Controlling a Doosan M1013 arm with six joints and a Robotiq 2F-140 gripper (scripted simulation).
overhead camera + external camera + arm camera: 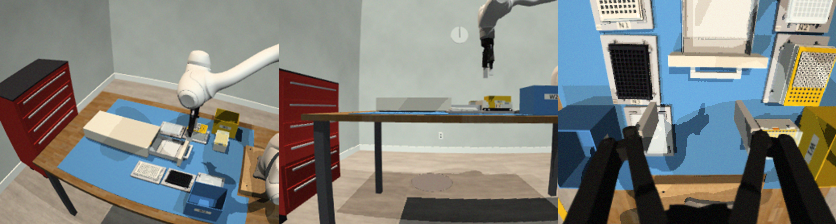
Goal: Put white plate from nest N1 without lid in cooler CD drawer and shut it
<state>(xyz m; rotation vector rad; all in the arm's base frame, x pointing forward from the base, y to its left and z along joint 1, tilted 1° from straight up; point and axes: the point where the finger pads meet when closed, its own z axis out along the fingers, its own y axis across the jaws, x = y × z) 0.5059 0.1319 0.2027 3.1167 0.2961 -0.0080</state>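
Observation:
The white plate (148, 171) lies in nest N1 near the bench's front edge; in the wrist view it shows at the top left (619, 10). The beige cooler CD (121, 133) has its drawer (171, 148) pulled out, with the bar handle (186, 152) at its front. The wrist view shows the drawer (717, 30) and the handle (717, 72) from above. My gripper (487, 70) is open and empty. It hangs high above the bench, over the mat between the drawer's handle and the tip box (695, 122).
A black plate (179, 177) and a lidded plate (210, 179) sit beside N1. A blue bin (206, 199) stands at the front right and a yellow bin (226, 118) at the back right. A tip box (221, 140), a yellow rack (199, 130) and the N2 plate (171, 129) lie behind the drawer.

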